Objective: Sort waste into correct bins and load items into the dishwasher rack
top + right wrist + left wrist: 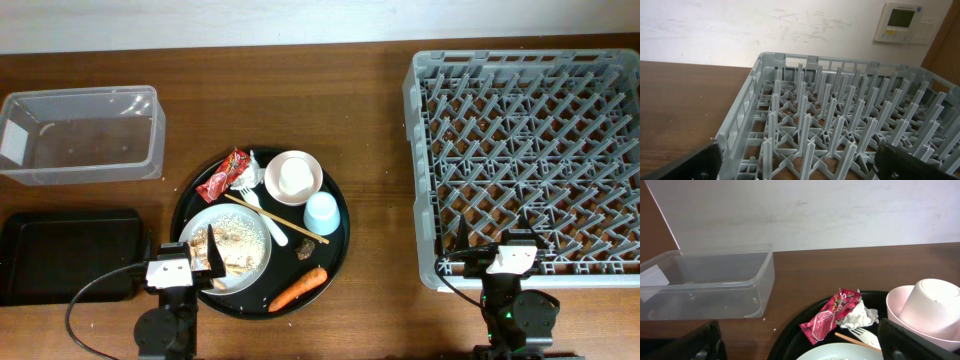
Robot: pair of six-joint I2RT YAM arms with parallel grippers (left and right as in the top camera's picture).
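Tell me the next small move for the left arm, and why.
Probably reach the left gripper forward over the red wrapper. Its jaws stand open and empty at the near edge of the round tray, and the wrapper lies exposed at the far-left rim, the waste nearest the clear tub.

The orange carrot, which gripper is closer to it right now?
Left. The left gripper hangs over the white plate, just left of the carrot. The right gripper sits at the front edge of the dishwasher rack, far to the carrot's right.
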